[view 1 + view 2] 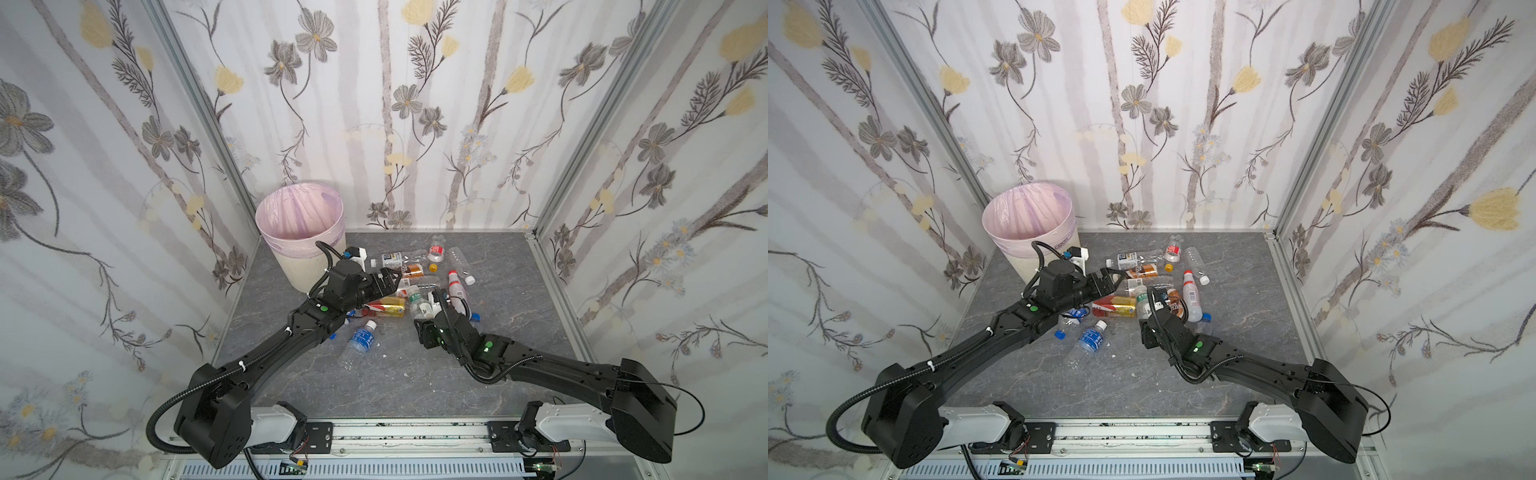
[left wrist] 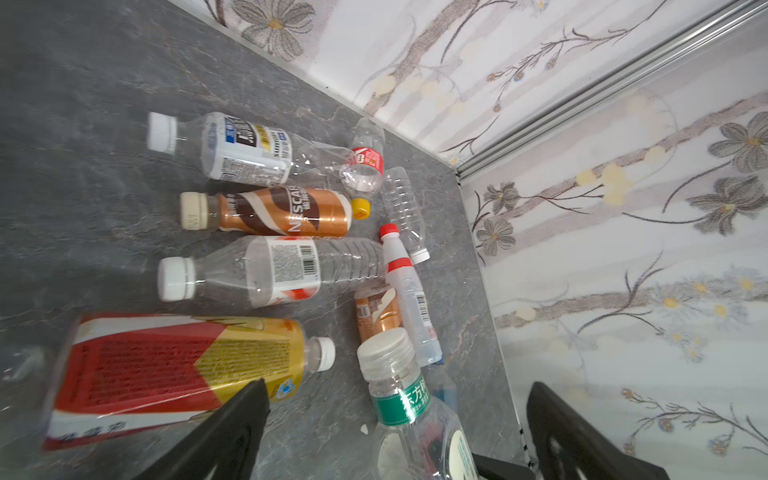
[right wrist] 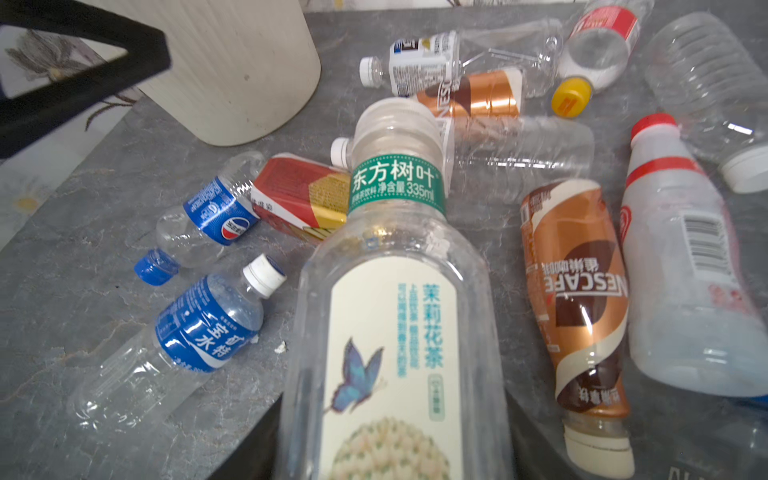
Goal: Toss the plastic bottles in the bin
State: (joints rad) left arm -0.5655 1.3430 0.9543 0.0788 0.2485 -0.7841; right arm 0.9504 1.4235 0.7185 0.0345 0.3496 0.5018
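Note:
The bin (image 1: 291,266) (image 1: 1017,257) stands at the back left with its pink liner folded over the rim. Several plastic bottles lie in a pile to its right. My right gripper (image 1: 424,313) (image 3: 395,449) is shut on a clear bottle with a green neck band (image 3: 395,291) (image 1: 417,305), tilted with its cap up. My left gripper (image 1: 392,282) (image 2: 397,382) is open over a red-and-gold bottle (image 2: 166,365) (image 1: 384,308). In the left wrist view the green-banded bottle (image 2: 399,399) shows between the open fingers, untouched by them.
A blue-labelled bottle (image 1: 360,338) lies nearest the front. Brown coffee bottles (image 3: 577,299) and a white red-capped bottle (image 3: 681,270) lie beside the held one. Bottles with a yellow cap (image 3: 571,97) and a blue cap (image 3: 156,266) lie on the grey floor. Papered walls close in three sides.

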